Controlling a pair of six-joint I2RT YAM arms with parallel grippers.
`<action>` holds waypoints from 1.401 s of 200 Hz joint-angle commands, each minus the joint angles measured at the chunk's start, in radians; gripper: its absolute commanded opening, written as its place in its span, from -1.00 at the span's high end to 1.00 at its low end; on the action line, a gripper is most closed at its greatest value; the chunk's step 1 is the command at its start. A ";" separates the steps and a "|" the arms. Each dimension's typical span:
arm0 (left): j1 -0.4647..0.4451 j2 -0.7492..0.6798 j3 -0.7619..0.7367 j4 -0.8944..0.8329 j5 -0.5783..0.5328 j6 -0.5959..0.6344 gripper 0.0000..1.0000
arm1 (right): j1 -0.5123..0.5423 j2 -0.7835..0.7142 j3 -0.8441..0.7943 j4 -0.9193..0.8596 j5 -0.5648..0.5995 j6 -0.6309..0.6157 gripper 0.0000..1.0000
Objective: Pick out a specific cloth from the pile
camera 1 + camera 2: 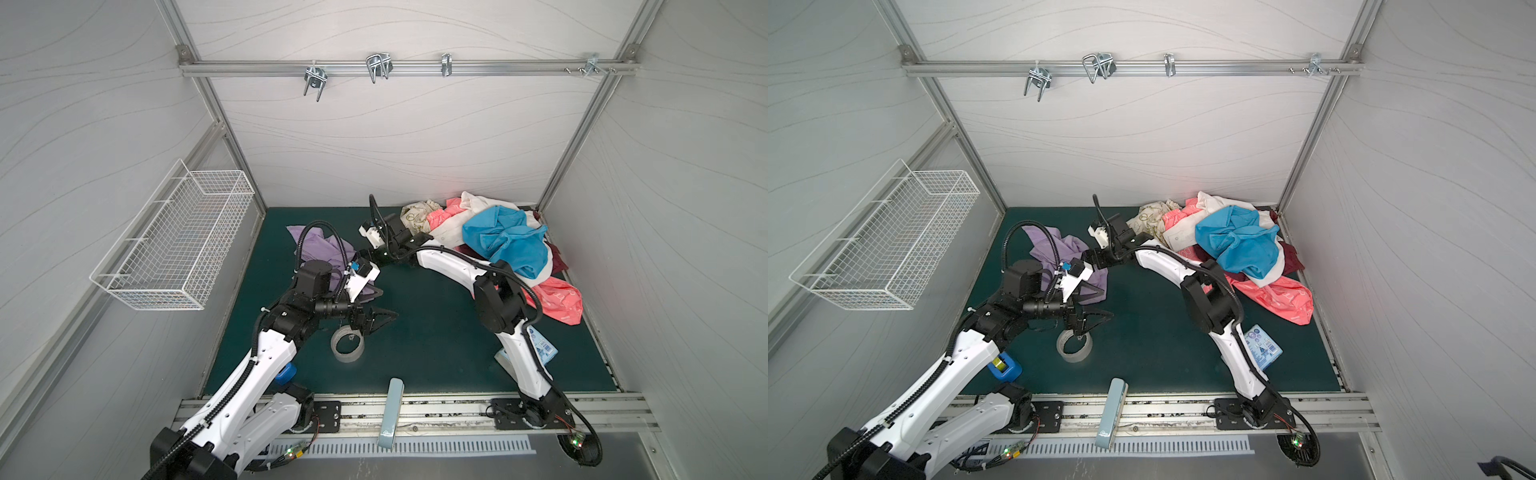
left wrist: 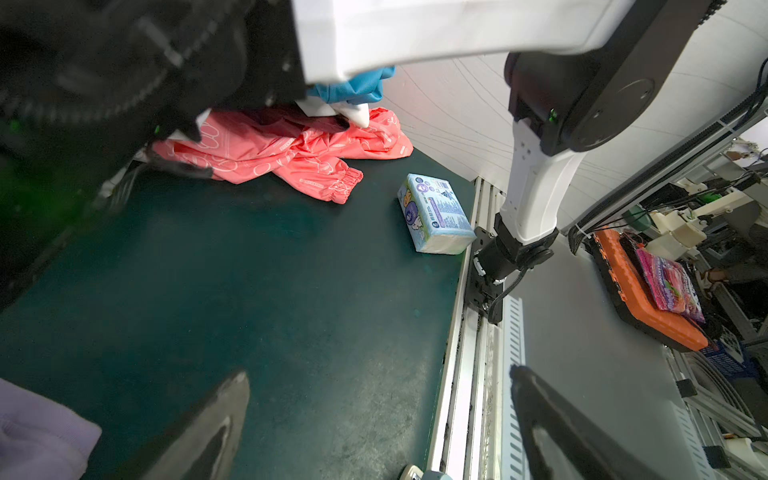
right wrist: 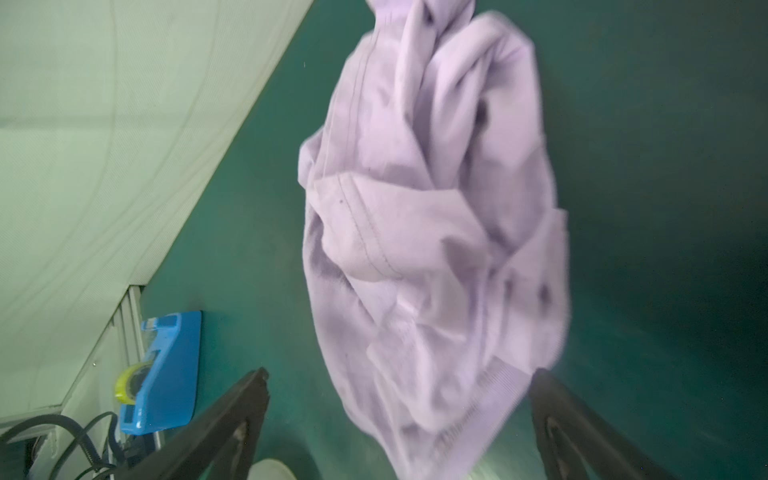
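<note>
The lavender cloth [image 1: 320, 249] lies crumpled on the green mat [image 1: 432, 332] at the back left, apart from the pile [image 1: 503, 245] of blue, coral-pink, white, maroon and cream garments in the back right corner. My right gripper [image 1: 365, 254] reaches across to the cloth's right edge. In the right wrist view the right gripper [image 3: 401, 374] is open, its jaws wide apart with the blurred cloth [image 3: 432, 232] loose between them. My left gripper [image 1: 384, 320] hovers open over the mat in front of the cloth. In the left wrist view the left gripper [image 2: 378, 372] holds nothing.
A grey tape roll [image 1: 348, 345] lies under the left gripper, and a blue tape dispenser [image 1: 286, 374] sits by the left arm. A tissue pack [image 1: 542, 347] sits near the right arm's base. A white wire basket [image 1: 178, 253] hangs on the left wall. A pale blue bar [image 1: 392, 411] crosses the front rail.
</note>
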 commanded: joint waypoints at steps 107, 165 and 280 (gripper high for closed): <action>-0.040 0.004 0.005 0.013 -0.051 0.019 -0.98 | -0.206 -0.871 -0.662 -0.186 0.187 -0.078 -0.98; -0.087 -0.005 0.010 0.042 -0.456 -0.065 -0.98 | -0.375 -1.136 -0.821 -0.295 0.374 -0.090 -0.98; -0.024 -0.034 -0.338 0.649 -1.511 -0.098 -0.98 | -0.534 -1.285 -1.247 0.143 0.743 -0.125 -0.98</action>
